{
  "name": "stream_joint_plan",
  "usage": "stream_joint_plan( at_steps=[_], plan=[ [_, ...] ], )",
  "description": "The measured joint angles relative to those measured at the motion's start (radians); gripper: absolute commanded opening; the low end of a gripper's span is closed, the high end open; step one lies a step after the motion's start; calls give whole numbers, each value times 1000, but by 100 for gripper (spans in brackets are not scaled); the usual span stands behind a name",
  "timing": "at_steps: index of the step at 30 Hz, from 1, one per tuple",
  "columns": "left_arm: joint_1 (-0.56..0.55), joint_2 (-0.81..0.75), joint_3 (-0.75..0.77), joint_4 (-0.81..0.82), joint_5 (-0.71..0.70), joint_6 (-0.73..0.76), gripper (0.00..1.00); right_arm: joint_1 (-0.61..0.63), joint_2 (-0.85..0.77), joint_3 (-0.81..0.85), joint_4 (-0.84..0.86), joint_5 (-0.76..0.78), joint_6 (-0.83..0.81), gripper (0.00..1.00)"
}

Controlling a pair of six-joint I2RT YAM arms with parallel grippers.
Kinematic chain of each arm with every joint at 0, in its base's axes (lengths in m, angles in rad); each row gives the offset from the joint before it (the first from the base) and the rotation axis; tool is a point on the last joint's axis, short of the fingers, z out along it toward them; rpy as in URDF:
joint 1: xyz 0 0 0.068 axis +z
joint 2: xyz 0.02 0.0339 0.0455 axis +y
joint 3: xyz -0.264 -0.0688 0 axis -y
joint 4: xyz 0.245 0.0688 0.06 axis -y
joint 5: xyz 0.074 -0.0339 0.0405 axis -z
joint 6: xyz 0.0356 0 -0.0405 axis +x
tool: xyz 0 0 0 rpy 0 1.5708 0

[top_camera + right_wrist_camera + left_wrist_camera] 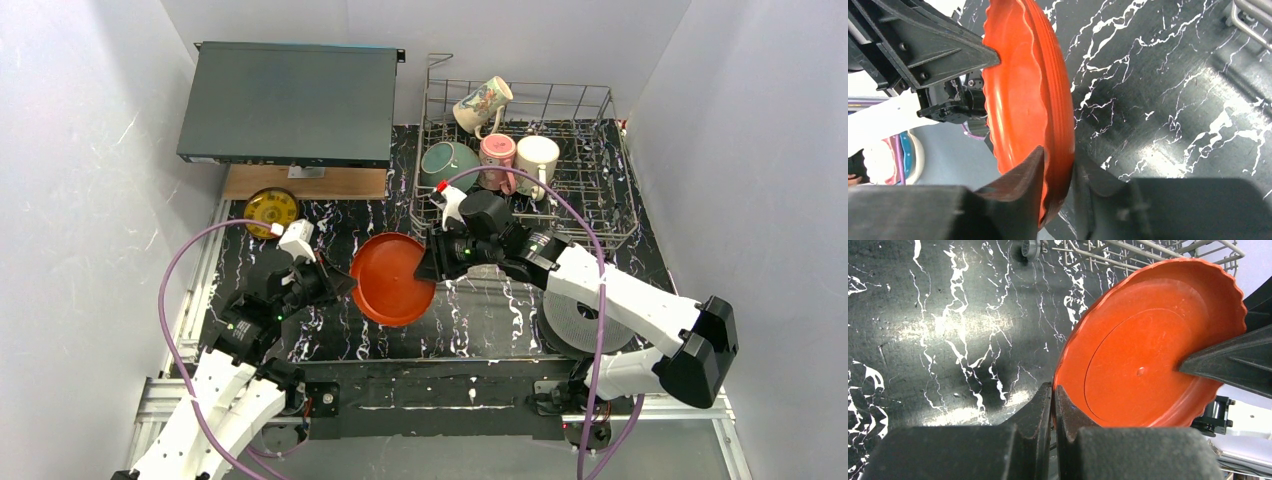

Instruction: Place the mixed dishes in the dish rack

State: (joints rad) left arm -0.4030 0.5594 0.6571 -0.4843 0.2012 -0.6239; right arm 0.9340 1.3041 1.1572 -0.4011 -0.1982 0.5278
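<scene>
The red-orange plate (392, 280) is held tilted on edge above the black marbled mat, between both grippers. My left gripper (345, 285) is shut on its left rim; in the left wrist view the jaws (1053, 395) pinch the rim of the plate (1148, 355). My right gripper (428, 268) clamps the right rim; in the right wrist view its fingers (1058, 170) close on both faces of the plate (1023, 90). The dish rack (620, 190) holds the teal bowl (448, 163), floral mug (482, 103), pink mug (497, 155) and white mug (537, 157). The small yellow dish (271, 209) lies at the left.
A flat dark grey box (290, 100) sits at the back left on a wooden board (300, 182). A grey ribbed disc (590, 325) lies under my right arm. The rack's wire edge (1128, 252) is just beyond the plate.
</scene>
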Motion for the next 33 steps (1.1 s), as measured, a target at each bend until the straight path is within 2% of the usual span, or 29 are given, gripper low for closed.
stream_joint_plan(
  at_steps=[4,5,9,12,15,20,28,33],
  plan=[
    [0,0,1,8,5,0,0,0,0,0,12,1,18,4],
    [1,3,4,5,5,1,4,-3,0,0,11,5,22,1],
    [2,32,47,-20,9,9,50,-2,0,1,10,24,26,1],
    [2,57,92,-34,20,16,72,-2,-4,3,-2,70,14,1],
    [2,74,145,-52,23,26,85,-2,-22,22,-34,162,-14,1],
    [2,96,232,-78,25,65,93,-40,-59,134,-112,335,-97,1],
    [2,144,294,-104,62,128,96,-323,-66,382,-191,582,-297,1],
    [2,157,303,-123,80,144,96,-439,29,560,-182,809,-495,1]
  ],
)
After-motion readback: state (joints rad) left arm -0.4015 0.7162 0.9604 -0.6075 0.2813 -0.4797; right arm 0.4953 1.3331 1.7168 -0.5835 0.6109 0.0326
